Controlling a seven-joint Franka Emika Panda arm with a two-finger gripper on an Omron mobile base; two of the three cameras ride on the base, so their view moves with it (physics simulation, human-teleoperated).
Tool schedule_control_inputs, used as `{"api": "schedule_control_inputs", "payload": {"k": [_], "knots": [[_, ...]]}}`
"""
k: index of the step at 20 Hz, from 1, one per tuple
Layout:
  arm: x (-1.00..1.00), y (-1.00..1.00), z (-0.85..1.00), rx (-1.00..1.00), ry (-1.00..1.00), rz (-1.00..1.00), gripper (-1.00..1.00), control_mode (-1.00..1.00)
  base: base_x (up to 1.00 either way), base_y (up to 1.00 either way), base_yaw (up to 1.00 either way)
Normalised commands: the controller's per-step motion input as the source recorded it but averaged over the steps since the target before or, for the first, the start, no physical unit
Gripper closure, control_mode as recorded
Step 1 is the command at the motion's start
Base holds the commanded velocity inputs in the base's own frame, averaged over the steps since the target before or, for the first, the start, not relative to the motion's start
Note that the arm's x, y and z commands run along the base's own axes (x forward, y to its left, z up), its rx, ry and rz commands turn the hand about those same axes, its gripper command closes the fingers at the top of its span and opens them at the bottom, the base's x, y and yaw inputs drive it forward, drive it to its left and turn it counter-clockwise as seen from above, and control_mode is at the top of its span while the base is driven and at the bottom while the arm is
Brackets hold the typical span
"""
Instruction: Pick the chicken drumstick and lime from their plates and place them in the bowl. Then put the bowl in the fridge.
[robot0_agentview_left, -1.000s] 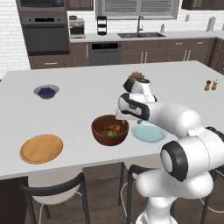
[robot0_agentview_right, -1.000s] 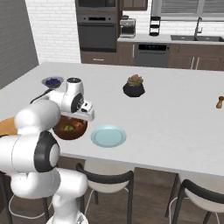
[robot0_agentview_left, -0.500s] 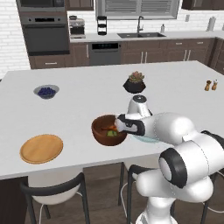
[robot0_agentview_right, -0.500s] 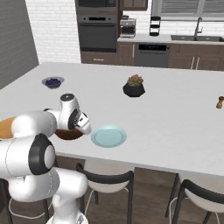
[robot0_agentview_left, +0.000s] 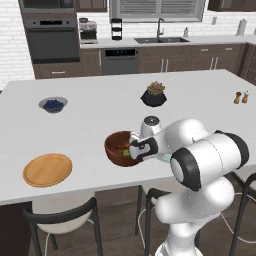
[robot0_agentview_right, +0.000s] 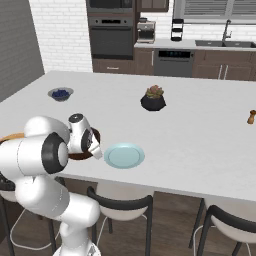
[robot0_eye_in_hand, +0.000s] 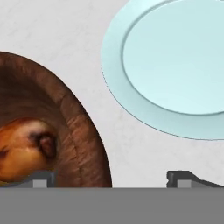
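Hand view had my end effector (robot0_eye_in_hand: 111, 177) low over the bowl's (robot0_eye_in_hand: 83, 131) rim, fingers spread wide apart — one tip above the bowl, the other above bare desk (robot0_eye_in_hand: 57, 30). Chicken drumstick (robot0_eye_in_hand: 26, 148) lay inside the bowl; the pale blue-green plate (robot0_eye_in_hand: 131, 100) sat just beside it. Lime (robot0_agentview_left: 134, 153) showed green in the bowl.

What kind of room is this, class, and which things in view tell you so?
It looks like a home kitchen, rendered rather than real. A built-in wall oven stands at the back, a sink with a tap sits in the rear counter under a window, and a large white island counter has stools tucked beneath it.
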Motion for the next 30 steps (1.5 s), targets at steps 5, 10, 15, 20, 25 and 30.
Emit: {"api": "schedule_control_inputs", "payload": {"k": [5,10,15,20,25,30], "knots": [[0.16,0.00,-0.08,0.03,0.03,-0.03,1.00,-1.00,0.00,0.00,0.00],[0.00,0.00,0.00,0.00,0.00,0.00,1.00,-1.00,0.00,0.00,0.00],[-0.18,0.00,0.46,0.00,-0.01,0.00,1.00,-1.00,0.00,0.00,0.00],[-0.52,-0.04,1.00,0.01,-0.07,-0.01,1.00,-1.00,0.00,0.00,0.00],[-0.58,-0.10,1.00,0.01,-0.02,0.00,1.00,-1.00,0.00,0.00,0.00],[-0.58,-0.05,1.00,0.00,0.00,-0.03,1.00,-1.00,0.00,0.00,0.00]]}}
